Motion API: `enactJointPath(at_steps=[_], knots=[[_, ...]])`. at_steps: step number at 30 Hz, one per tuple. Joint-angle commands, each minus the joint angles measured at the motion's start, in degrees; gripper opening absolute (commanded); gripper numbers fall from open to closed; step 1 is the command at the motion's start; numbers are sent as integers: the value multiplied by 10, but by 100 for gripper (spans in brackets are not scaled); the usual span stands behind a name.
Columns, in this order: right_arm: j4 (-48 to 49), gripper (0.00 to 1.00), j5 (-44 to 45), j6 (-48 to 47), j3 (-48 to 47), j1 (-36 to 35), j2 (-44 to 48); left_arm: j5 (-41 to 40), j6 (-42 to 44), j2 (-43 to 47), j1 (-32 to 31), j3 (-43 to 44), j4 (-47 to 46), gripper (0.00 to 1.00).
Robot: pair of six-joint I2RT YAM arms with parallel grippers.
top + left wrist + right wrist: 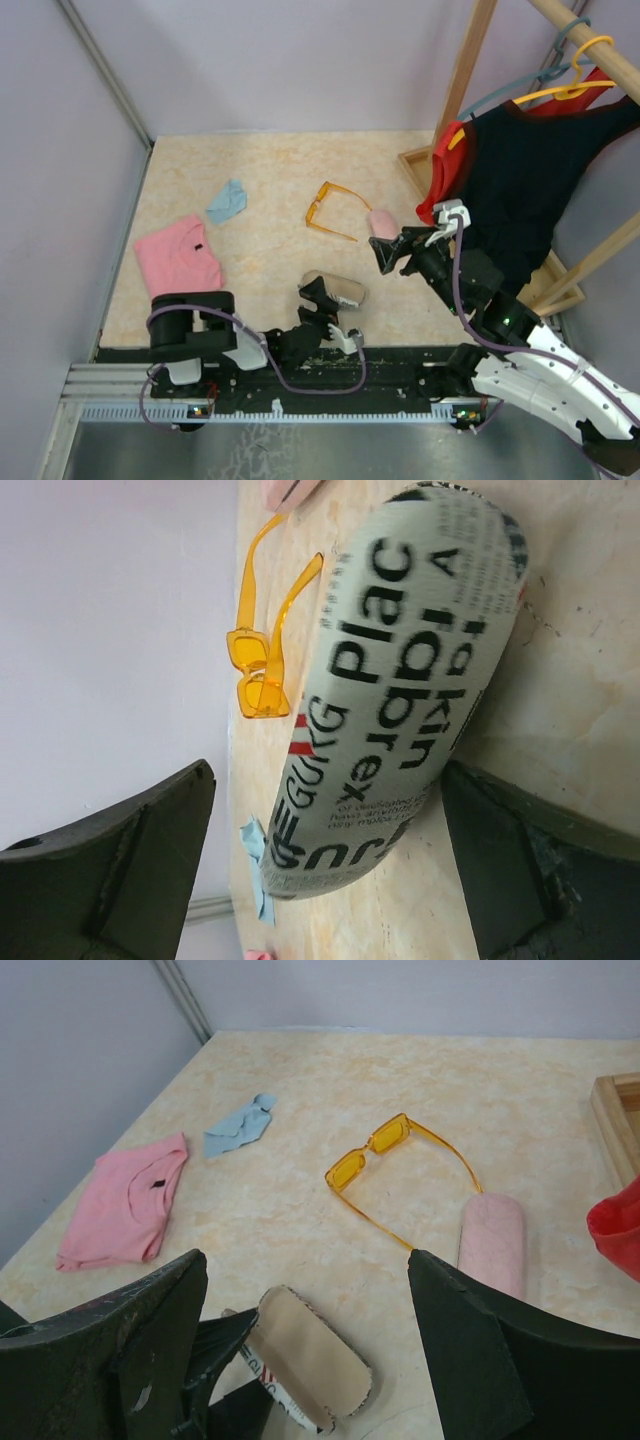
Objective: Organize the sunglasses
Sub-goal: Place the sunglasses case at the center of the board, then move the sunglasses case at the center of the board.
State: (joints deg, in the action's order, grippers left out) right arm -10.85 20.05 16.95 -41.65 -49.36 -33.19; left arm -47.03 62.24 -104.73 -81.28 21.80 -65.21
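The orange sunglasses (330, 210) lie unfolded in the middle of the table, also seen in the right wrist view (375, 1155) and the left wrist view (262, 670). My left gripper (318, 297) is low at the near edge, open, straddling the black-and-white printed case (400, 680). One finger (120, 870) stands well clear of it, the other (530, 870) sits close beside it. My right gripper (392, 254) hovers open and empty above the table (305, 1260), next to the pink case (382, 222). From that wrist the printed case (320, 1350) shows a beige face.
A folded pink shirt (180, 255) and a small blue cloth (227, 200) lie at the left. A wooden clothes rack (420, 165) with hanging black and red garments (520, 180) stands at the right, close behind the right arm.
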Motion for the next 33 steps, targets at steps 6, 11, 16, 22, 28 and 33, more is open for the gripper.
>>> enactJointPath(at_steps=[6, 11, 16, 22, 28, 33], knots=[[-26, 81, -18, -22, -42, -2, -22, 71, -241, 163, -23, 51, 334, 98], [-60, 81, -11, -18, -61, -1, -53, 110, -359, 226, -31, 79, 476, 98], [-124, 81, 18, 18, -84, 7, -107, 164, -455, 281, -31, 99, 572, 98], [-148, 79, -109, 76, -68, 92, -191, 189, -558, 368, -22, 124, 625, 99], [-126, 69, -187, 65, -51, 107, -287, 245, -720, 475, 115, 147, 673, 99], [-94, 63, -207, 40, -50, 108, -360, 319, -785, 505, 239, 143, 681, 99]])
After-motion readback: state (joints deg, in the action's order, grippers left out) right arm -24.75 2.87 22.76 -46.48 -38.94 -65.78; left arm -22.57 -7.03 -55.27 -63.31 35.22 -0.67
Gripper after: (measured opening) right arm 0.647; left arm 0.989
